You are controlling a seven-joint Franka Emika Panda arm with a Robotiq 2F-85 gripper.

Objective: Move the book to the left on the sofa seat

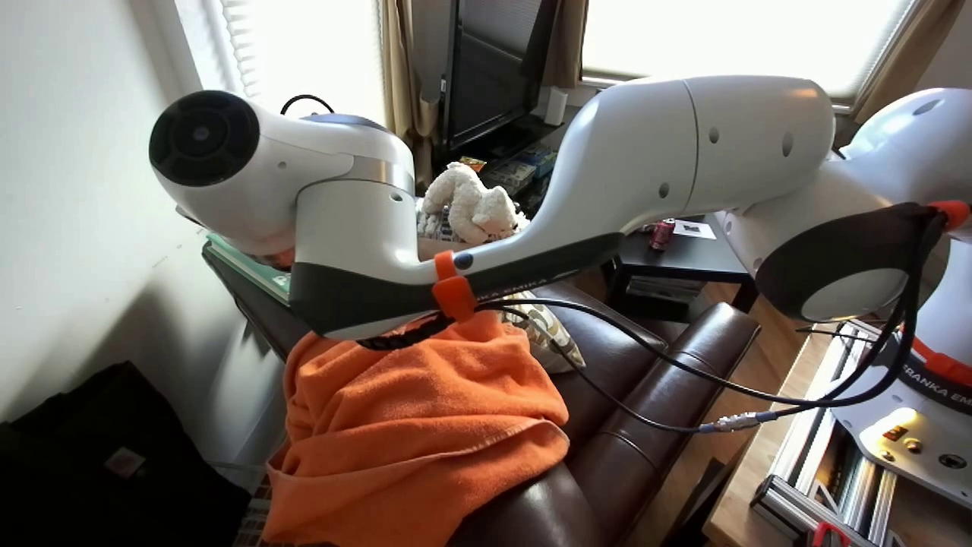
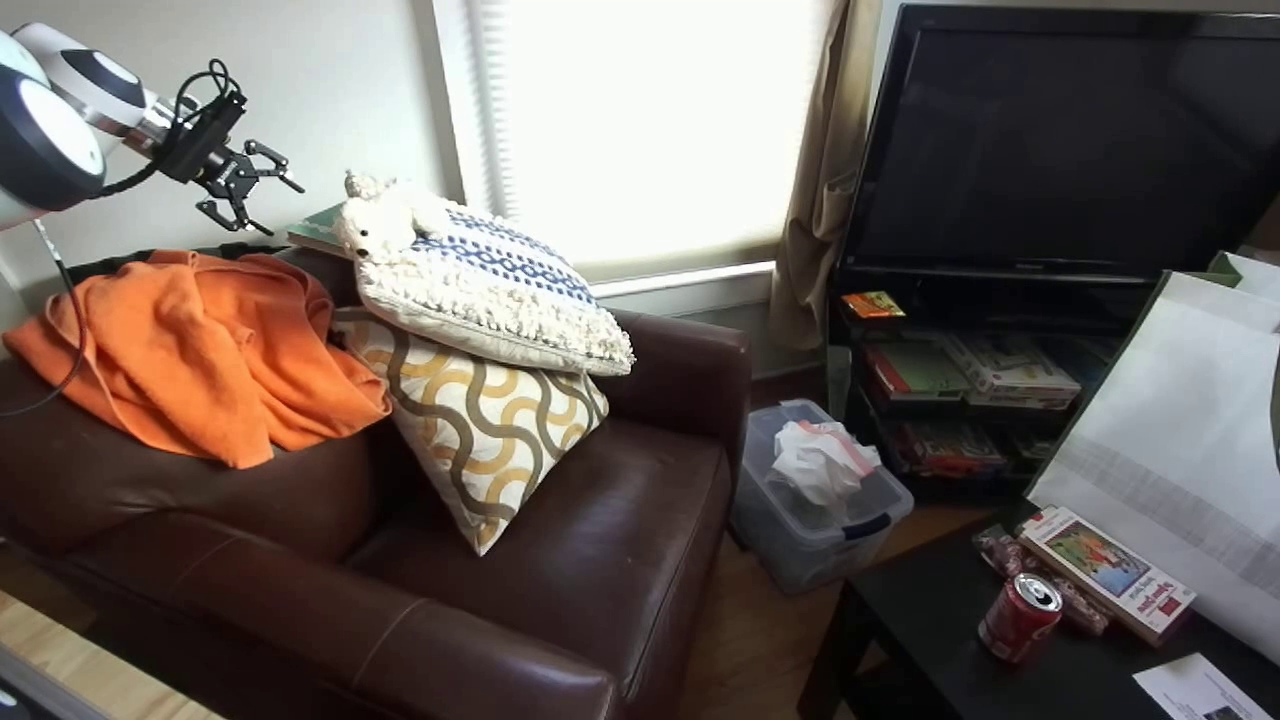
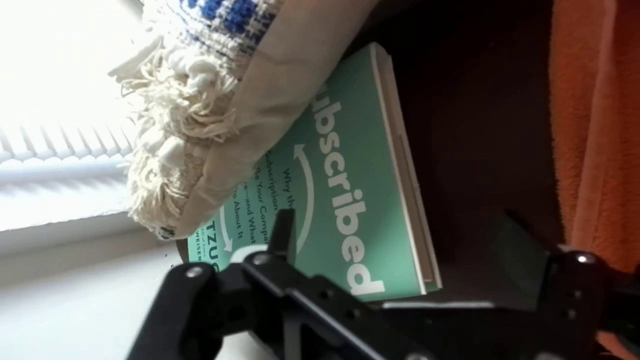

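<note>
The gripper (image 2: 284, 210) is near the book (image 3: 370, 165), its two fingers (image 3: 283, 235) spread wide apart. In the wrist view one finger overlaps the cover; contact cannot be determined. The book lies face up on top of the back of the sofa (image 2: 640, 520), at 4 o'clock from the gripper in an exterior view. The cover is green and rectangular. White title letters, legible as "ubscribed", run between 5 and 6 o'clock in the wrist view; a pale curved arrow and smaller dark text stand at their 9 o'clock side. Cream page edges show along the book's 3 o'clock side. The fringed pillow (image 3: 200, 110) hides its 10 o'clock part and the start of the title. The orange blanket (image 3: 595, 135) lies apart from it, at 3 o'clock. In an exterior view, the white toy (image 2: 390, 212) rests on the fringed pillow. The wavy pillow (image 2: 480, 430) sits beneath, at 5 o'clock from the book.
</note>
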